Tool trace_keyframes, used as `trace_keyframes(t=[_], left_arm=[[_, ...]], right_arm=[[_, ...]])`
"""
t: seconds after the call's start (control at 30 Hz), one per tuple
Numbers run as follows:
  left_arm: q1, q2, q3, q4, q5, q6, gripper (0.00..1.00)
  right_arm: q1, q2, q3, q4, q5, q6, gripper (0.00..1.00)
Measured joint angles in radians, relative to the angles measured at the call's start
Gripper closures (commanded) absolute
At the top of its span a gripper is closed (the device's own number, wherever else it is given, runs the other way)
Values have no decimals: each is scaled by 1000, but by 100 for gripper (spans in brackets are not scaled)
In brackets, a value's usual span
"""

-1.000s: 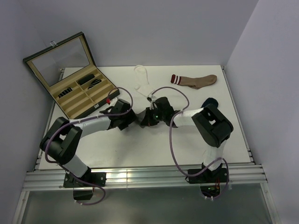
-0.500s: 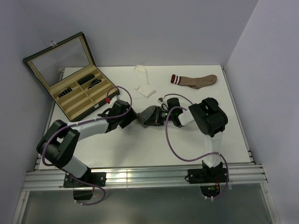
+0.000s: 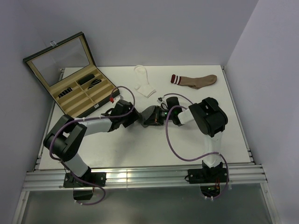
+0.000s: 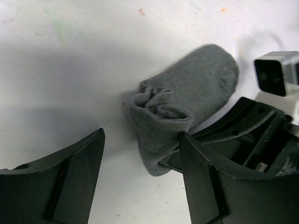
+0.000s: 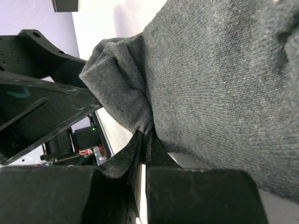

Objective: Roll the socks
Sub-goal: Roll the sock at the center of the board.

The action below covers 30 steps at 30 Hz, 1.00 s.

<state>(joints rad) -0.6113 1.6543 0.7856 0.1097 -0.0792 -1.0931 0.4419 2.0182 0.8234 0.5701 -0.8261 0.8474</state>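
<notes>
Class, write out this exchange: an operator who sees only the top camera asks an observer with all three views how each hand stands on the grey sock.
Operator: My view shows the grey sock half hidden. Is anything gripping it?
Observer: Yes. The right hand is shut on a fold of it; its wrist camera shows the cloth pinched tight.
Operator: And the other side?
Observer: The left hand is open. One finger meets the sock's crumpled end, and the other stands apart over bare table.
Operator: Is it a tidy roll?
Observer: No. The left wrist camera shows one end bunched into loose folds and the far end smooth and rounded.
</notes>
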Motion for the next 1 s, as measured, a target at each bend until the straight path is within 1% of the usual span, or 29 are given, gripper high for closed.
trace_keyframes(t=[0.2,0.53,0.63,0.83,0.87,0.9,0.93,1.0], left_arm=[[0,0,-18,90,26,9,29],[0,48,0,112,28,15,33],[0,62,12,108,22,13,38],[0,82,42,61,-9,8,55],[0,85,49,48,-13,8,63],[0,91,55,39,-18,6,67],[0,98,63,26,-24,6,75],[0,109,76,12,-25,7,81]], right_arm=[[0,1,7,-13,-3,-4,97],[0,1,9,-18,-3,-7,97],[0,1,9,-18,-3,-7,97],[-2,1,11,-25,-3,-10,96],[-2,1,13,-27,-3,-13,95],[-2,1,15,-33,-3,-16,94],[-2,1,17,-37,-3,-21,94],[-2,1,23,-47,-2,-31,92]])
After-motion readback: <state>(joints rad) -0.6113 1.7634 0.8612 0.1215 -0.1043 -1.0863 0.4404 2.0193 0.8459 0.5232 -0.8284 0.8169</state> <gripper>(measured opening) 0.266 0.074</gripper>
